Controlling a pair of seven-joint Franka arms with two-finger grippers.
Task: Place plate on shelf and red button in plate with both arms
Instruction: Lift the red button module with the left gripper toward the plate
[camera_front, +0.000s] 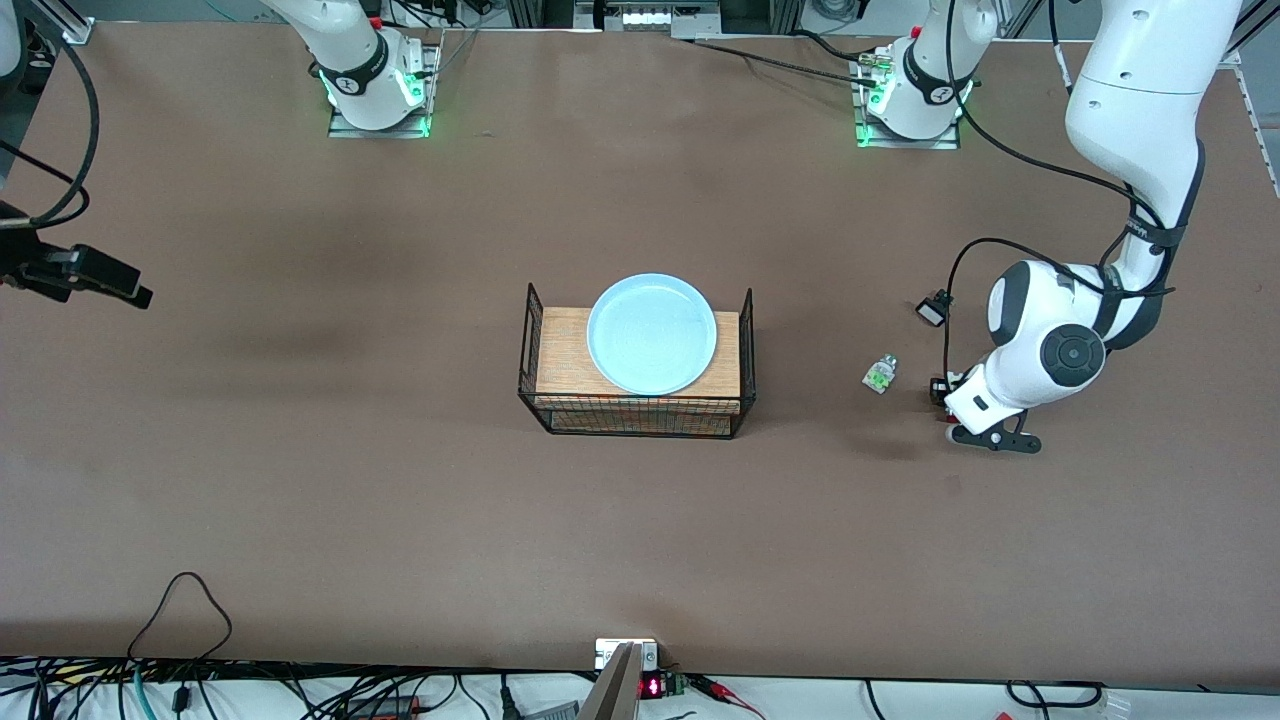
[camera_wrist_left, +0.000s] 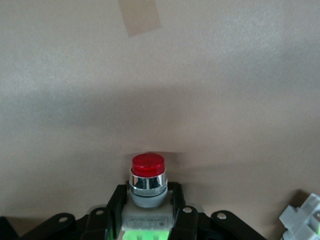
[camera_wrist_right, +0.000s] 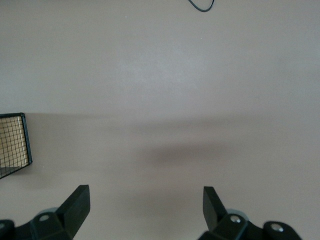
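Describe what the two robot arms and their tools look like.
Both arms are glossy white with black joint bands and dark round caps; green lights glow at the bases. Black cables loop along the left arm. The left tool and right tool have black angular fingers with screw holes.

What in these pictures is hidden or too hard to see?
- Red button: its lower body runs off the left wrist view's edge between the left gripper's fingers; in the front view the arm covers it.
- Right gripper: only the fingertips show in its wrist view; the front view's edge cuts it off.
- Small white-green piece: too small in the front view for detail.
- Rack's wooden board: partly covered by the plate.
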